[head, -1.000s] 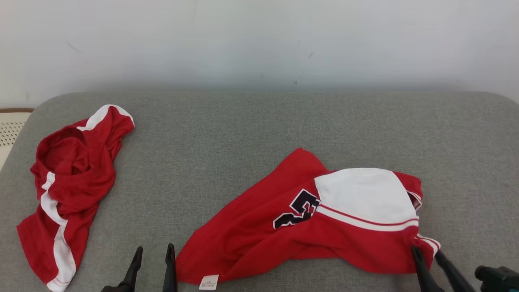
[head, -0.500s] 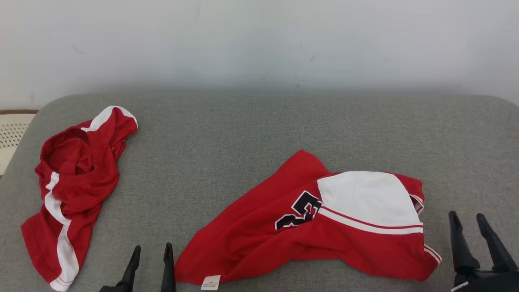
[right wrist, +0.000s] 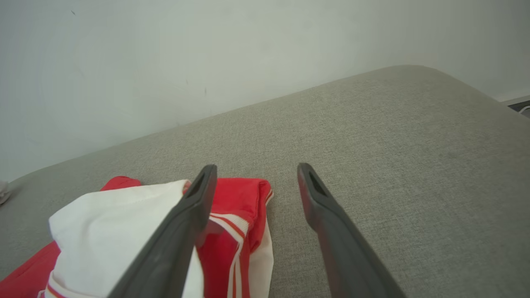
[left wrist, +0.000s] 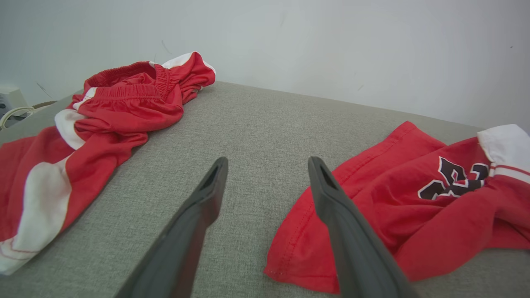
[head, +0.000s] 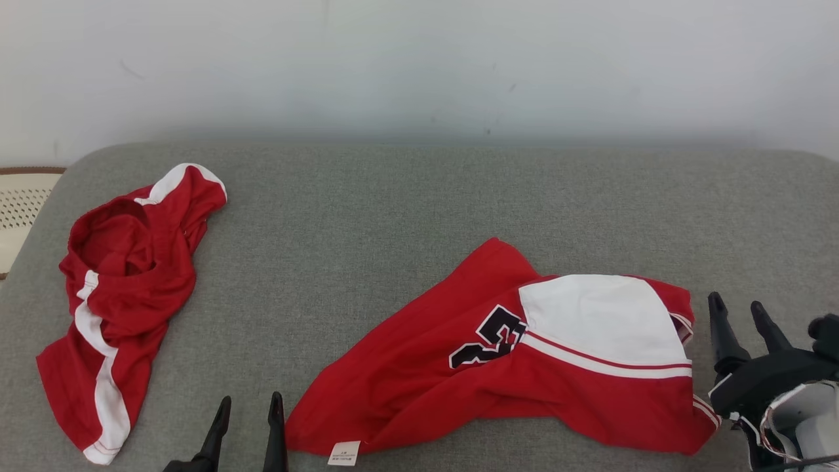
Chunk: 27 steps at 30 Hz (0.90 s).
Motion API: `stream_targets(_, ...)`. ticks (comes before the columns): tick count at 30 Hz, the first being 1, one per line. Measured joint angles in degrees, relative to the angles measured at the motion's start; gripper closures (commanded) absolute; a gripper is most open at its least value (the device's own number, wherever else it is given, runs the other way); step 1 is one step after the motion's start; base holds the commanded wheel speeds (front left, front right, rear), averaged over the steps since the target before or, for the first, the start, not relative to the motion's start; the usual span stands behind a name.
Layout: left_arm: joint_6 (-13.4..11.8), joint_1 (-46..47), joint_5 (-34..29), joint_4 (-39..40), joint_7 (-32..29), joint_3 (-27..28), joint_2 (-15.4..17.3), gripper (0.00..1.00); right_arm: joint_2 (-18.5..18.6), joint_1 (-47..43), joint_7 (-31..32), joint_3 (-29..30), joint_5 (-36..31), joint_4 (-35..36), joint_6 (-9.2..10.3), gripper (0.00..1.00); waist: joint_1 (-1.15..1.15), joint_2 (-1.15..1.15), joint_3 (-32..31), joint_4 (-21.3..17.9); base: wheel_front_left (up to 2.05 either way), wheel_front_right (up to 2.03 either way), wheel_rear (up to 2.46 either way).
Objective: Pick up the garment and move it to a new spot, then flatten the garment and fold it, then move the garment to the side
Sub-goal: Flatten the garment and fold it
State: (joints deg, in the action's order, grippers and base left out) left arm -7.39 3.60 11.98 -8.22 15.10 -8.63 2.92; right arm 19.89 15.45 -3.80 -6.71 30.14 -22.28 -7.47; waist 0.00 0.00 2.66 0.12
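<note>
The only writing on the garment point(head: 459, 387) is a pair of black characters point(head: 491, 337) with a white outline, printed on the red cloth. A fold cuts across them, so they cannot be read with certainty. A small white label point(head: 345, 452) sticks out at the hem, just to the right of the left hand point(head: 251, 401); its print is too small to read.

The garment is a red jersey, crumpled and partly folded over itself. A white panel point(head: 603, 318) lies on its end nearer the right hand point(head: 735, 303), with white and red stripes below it. It rests on a grey fabric-covered surface point(head: 393, 216) between the two hands. Its hem corner is just beside the left hand's right finger, and its striped edge is just to the left of the right hand.

The left hand point(left wrist: 267, 163) has its fingers spread wide and holds nothing; bare grey cloth shows between them. Its right finger does not touch the hem point(left wrist: 298, 248). The right hand point(right wrist: 256, 169) is also spread wide and empty. Its left finger stands in front of the garment's edge point(right wrist: 240, 194), with grey cloth in the gap.

Well to the left of the left hand lies a bunched pair of red shorts point(head: 124, 288) with a white side stripe. A pale wall point(head: 419, 65) rises beyond both hands.
</note>
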Motion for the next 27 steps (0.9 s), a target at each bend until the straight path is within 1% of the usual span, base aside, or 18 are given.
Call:
stream_targets(6,0.23,0.68,-0.02,-0.47,0.0,-0.56,0.0,0.0,-0.77,6.59,1.42,-2.3,0.27,-11.36,0.0,0.0,0.0,0.0,0.9,0.93,0.0,0.0,0.0)
stream_targets(10,0.22,1.24,-0.02,-0.49,0.0,-0.66,-0.02,0.0,-1.08,9.42,2.58,-4.22,1.15,-18.04,0.0,0.0,0.0,0.0,1.39,1.65,0.0,0.0,0.0)
stream_targets(11,0.21,1.25,-0.02,-0.48,0.0,-0.62,-0.01,0.0,-1.21,10.0,2.65,-4.8,1.33,-19.35,0.0,0.16,0.0,0.0,1.5,1.79,0.0,0.0,0.0)
stream_targets(12,0.19,1.25,-0.02,-0.48,0.0,-0.66,-0.01,0.0,-1.33,10.56,2.74,-5.39,1.69,-20.33,0.0,0.16,0.0,0.0,1.59,1.89,0.0,0.0,0.0)
stream_targets(13,0.18,1.25,-0.02,-0.47,0.0,-0.64,-0.01,0.0,-1.4,11.18,2.78,-6.03,2.15,-21.46,0.0,0.41,0.0,0.0,1.69,1.99,0.0,0.0,0.0)
stream_targets(15,0.18,1.26,-0.02,-0.48,0.0,-0.64,-0.02,0.0,-1.35,12.16,2.47,-7.55,2.94,-22.91,0.0,1.0,0.0,0.0,1.85,2.13,0.0,0.0,0.0)
stream_targets(19,0.18,1.29,-0.02,-0.62,0.0,-0.58,-0.02,0.0,-1.24,14.13,0.68,-10.25,4.39,-24.18,0.0,1.0,0.0,0.0,1.86,2.23,0.0,0.0,0.0)
stream_targets(22,0.13,1.31,0.01,-0.68,0.0,-0.65,-0.01,0.0,-0.45,16.04,-1.42,-11.9,4.72,-24.44,0.0,1.0,0.0,0.0,1.68,2.34,0.0,0.0,0.0)
stream_targets(27,-0.25,1.37,0.19,-0.65,0.0,-0.9,-0.02,0.0,1.35,22.53,-5.88,-14.61,4.43,-23.45,0.0,1.0,0.0,0.0,1.61,2.45,0.0,0.0,0.0)
